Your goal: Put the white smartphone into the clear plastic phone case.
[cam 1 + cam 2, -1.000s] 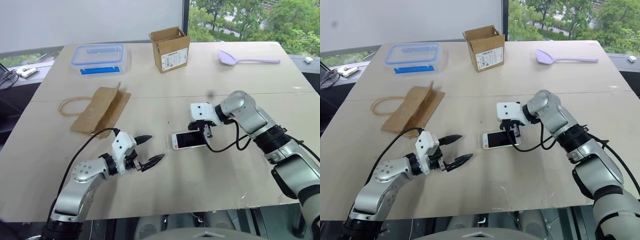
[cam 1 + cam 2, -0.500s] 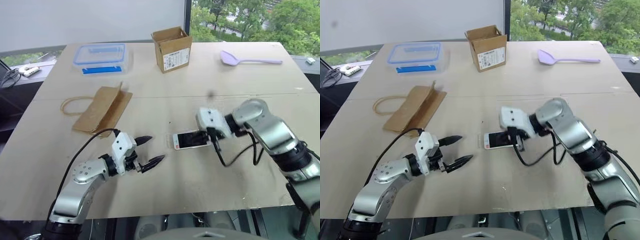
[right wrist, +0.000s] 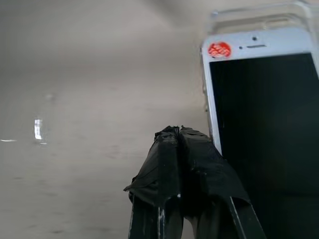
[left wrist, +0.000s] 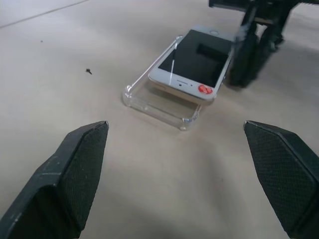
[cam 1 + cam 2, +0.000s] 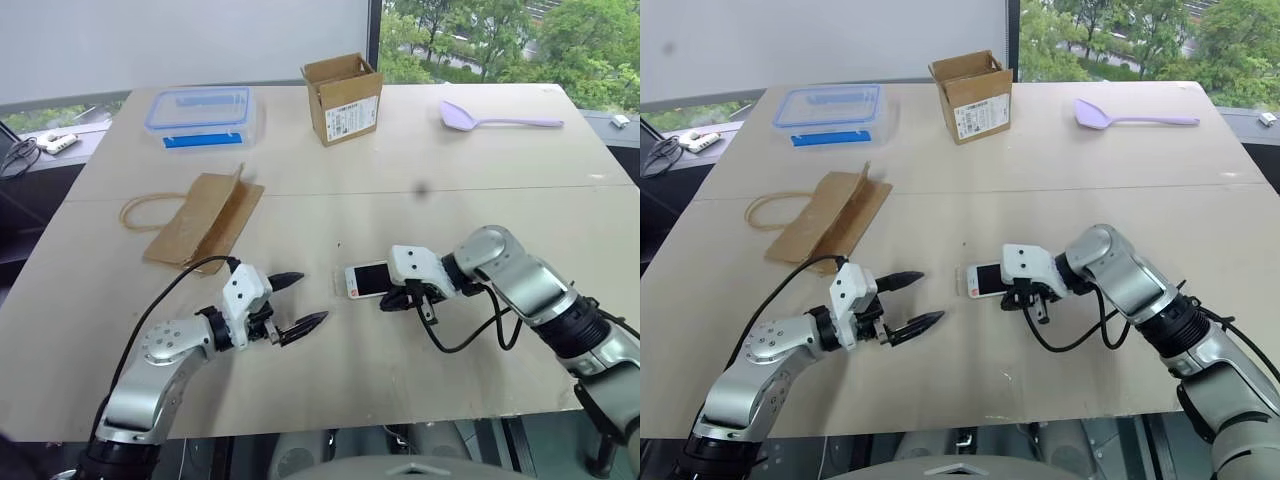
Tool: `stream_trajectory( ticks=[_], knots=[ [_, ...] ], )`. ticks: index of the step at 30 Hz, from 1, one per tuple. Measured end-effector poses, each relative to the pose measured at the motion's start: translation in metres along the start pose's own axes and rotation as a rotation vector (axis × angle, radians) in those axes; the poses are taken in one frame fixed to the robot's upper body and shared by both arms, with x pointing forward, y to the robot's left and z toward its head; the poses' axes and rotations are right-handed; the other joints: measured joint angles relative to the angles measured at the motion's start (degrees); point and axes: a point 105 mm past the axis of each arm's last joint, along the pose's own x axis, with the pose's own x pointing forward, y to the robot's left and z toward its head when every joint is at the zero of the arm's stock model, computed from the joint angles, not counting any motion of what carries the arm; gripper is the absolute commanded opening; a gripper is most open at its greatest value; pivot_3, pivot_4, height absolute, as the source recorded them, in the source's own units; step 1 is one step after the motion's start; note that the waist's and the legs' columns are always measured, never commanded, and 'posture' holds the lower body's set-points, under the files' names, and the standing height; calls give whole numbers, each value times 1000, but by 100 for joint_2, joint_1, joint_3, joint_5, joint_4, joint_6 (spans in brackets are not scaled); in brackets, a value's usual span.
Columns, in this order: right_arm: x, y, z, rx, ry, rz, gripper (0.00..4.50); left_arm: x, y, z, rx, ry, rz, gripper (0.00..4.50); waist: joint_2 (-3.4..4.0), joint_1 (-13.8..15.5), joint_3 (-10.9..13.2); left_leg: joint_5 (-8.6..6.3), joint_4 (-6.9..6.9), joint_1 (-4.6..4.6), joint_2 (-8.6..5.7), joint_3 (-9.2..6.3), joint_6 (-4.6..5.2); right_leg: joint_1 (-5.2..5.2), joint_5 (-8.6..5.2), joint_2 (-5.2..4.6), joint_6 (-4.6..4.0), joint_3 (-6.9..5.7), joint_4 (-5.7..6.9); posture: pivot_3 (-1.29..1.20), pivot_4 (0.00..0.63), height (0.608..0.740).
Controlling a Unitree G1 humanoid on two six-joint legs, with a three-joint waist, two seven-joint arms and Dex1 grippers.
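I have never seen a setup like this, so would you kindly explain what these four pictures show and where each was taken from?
This is a two-armed humanoid robot at a table. The two wide pictures come from cameras in its head, looking down over its arms. The two close-ups come from cameras on its wrists, looking along each tool's black fingers.

The left tool is open and holds nothing. The right tool is shut, its tip beside the white phone, which lies partly in a clear case, one end of the case still uncovered.

Also on the table: a paper bag, a lidded clear food box, a small cardboard box and a lilac spoon.
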Motion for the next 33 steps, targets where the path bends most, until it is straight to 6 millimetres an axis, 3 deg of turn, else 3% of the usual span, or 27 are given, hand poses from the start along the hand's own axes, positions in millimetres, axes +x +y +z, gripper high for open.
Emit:
stream_trajectory(
  ticks=[9, 13, 17, 20, 24, 33],
  knots=[
    [1, 0, 3, 16, -22, 25, 85, -1, -1, -3, -10, 5, 6, 4500, 1, 0, 1, 0, 0, 0, 0, 0, 0, 0, 4, 1, 6, 0, 1, 0, 150, 740],
    [-4, 4, 36, 54, -185, 64, 85, -2, -2, -4, -15, 7, 6, 4500, 1, -22, 2, 0, -2, 1, 1, -1, 0, 0, 5, 1, 9, 1, 2, 0, 150, 740],
    [-6, -18, 73, 29, -305, -54, 85, -1, -2, -3, -12, 3, 5, 4500, 2, -14, 2, 0, -3, 3, 1, -4, -1, -2, 4, 0, 6, -1, 6, 0, 150, 740],
    [2, -33, 62, 23, -241, -151, 85, -1, -2, -3, -11, 3, 5, 4500, 1, 29, 1, 0, -3, -2, -8, -5, -1, -2, 1, -11, 0, -4, -1, 0, 150, 740],
    [23, -30, 32, 52, -126, -126, 85, -1, -2, -3, -12, 1, 7, 4500, 2, -1, 2, 0, -5, -9, -17, 2, 0, -5, 5, -18, 8, 2, -6, 0, 150, 740],
    [27, -40, 28, -104, -15, -162, 85, -1, -2, -4, -18, 1, 18, 4500, 4, 2, -15, 1, -15, 24, -18, -6, 1, 11, -3, -13, -5, -2, 3, 0, 150, 740]
  ],
)
